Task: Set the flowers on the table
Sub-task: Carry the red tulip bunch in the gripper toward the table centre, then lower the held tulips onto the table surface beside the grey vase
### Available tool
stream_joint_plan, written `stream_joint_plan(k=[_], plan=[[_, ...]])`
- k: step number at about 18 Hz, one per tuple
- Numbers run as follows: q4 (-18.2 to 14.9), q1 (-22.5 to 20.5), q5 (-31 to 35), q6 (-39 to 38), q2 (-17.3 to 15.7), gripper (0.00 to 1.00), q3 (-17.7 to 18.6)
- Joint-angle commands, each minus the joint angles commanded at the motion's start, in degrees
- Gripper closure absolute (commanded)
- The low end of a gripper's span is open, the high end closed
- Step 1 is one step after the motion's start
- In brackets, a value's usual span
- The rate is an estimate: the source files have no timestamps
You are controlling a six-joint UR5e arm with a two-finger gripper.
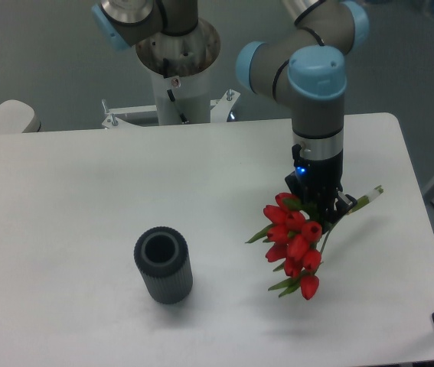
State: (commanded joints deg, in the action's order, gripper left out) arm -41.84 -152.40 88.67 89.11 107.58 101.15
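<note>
The gripper [320,205] is closed on the flowers [293,241] and holds them by the stems. The red buds hang down toward the front, low over the right part of the white table [71,199]. A dark ribbed vase [163,265] stands upright, well apart to the left.

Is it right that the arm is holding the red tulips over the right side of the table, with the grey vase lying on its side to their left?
Not quite. In the camera view the vase stands upright, its opening facing up. The rest holds: the gripper holds the tulips over the table's right side.
</note>
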Motion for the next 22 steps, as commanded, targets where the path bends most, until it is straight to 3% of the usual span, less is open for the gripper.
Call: stream_joint_plan(k=[5, 15, 18, 22], plan=[[0.00, 0.17, 8.17, 0.01, 1.84, 0.72, 2.82], [0.35, -0.09, 8.36, 0.18, 5.09, 0.70, 4.41], [0.35, -0.09, 8.36, 0.27, 5.80, 0.49, 3.44], [0.35, -0.09, 8.36, 0.36, 6.15, 0.06, 1.86]])
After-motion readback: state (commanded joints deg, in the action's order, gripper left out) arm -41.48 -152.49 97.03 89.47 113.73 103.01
